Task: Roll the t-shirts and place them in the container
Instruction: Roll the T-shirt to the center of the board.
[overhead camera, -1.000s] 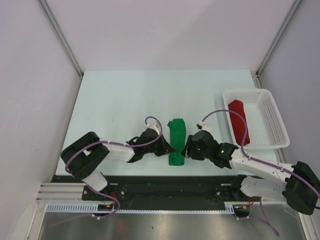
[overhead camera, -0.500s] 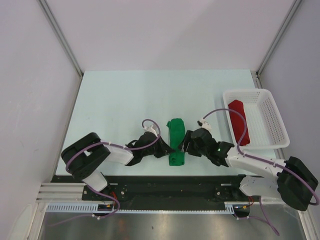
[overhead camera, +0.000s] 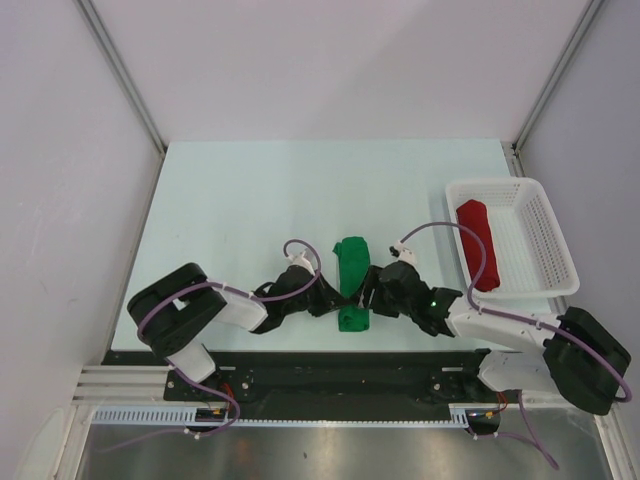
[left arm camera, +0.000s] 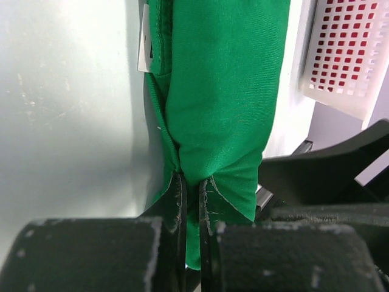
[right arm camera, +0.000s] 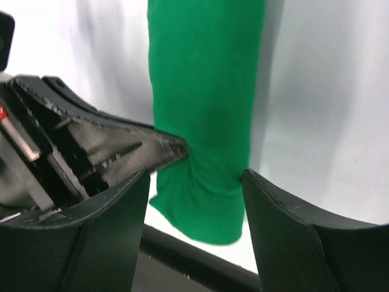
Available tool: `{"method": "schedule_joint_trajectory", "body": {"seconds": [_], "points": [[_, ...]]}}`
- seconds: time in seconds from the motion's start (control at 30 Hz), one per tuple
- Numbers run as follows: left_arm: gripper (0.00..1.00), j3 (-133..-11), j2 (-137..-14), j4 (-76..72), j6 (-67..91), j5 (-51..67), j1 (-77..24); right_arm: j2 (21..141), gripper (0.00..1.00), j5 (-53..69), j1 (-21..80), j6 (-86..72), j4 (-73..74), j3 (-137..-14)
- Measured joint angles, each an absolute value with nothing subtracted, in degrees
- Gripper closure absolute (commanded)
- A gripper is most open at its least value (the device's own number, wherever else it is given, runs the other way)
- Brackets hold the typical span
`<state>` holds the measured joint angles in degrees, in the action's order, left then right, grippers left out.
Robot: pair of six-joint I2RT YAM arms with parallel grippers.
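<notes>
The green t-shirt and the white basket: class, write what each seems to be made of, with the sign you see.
Green t-shirt: soft matte knit cloth, perhaps cotton; it creases where pinched and shows stitched hems. White basket: looks like stiff moulded plastic, faintly glossy, with a regular grid of holes.

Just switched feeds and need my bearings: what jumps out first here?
The green shirt, a long roll, lies front and centre with both grippers at its near end: the left gripper pinches its cloth, the right gripper stands open astride it. A red shirt lies rolled in the basket at right.
</notes>
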<state>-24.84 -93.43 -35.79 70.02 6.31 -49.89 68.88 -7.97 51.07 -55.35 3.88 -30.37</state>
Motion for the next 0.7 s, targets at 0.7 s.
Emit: {"method": "schedule_joint_trajectory", "body": {"seconds": [0.7], "points": [[1.0,-23.1,-94.5,-39.8,73.0,6.1,-49.9,73.4,0.4,-9.4,56.1,-62.2,-4.4,-25.3]]}}
